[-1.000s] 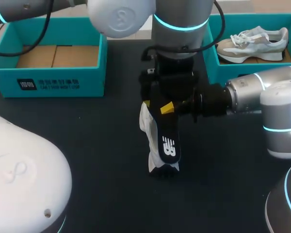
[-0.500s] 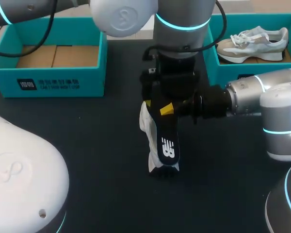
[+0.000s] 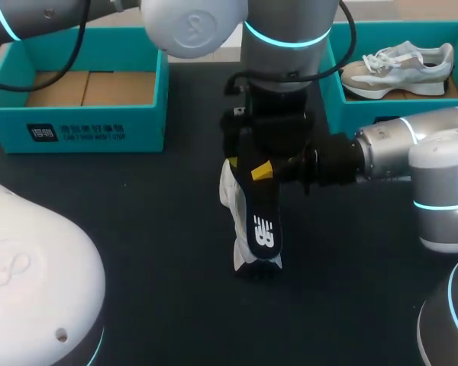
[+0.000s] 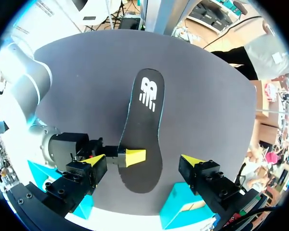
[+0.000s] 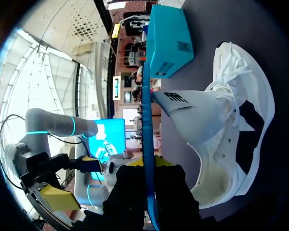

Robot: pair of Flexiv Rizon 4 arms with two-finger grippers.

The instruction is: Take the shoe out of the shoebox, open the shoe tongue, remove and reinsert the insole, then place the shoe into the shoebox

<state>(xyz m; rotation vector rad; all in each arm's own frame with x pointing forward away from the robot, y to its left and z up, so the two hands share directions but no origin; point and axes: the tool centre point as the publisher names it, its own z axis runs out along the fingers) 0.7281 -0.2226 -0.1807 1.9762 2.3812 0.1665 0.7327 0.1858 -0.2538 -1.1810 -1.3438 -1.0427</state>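
Note:
A white shoe (image 3: 228, 195) lies on the dark table at the middle, and the right wrist view has it (image 5: 233, 120) beside the gripper. My right gripper (image 3: 264, 171) is shut on a black insole (image 3: 263, 232) with a white logo, holding it over the shoe. In the right wrist view the insole (image 5: 148, 125) shows edge-on between the yellow tips of the right gripper (image 5: 149, 166). My left gripper (image 4: 143, 161) hangs open above the insole (image 4: 147, 125), its fingers wide on either side and clear of it. The empty teal shoebox (image 3: 84, 126) stands at the back left.
A second teal box (image 3: 351, 114) at the back right holds a beige and white sneaker (image 3: 401, 67). My left arm's wrist (image 3: 278, 84) stands tall over the table's middle. Bare dark table lies to the front and to the left of the shoe.
Nothing of note: both grippers, the insole and the shoe keep their places; only my left arm's near links shift very slightly.

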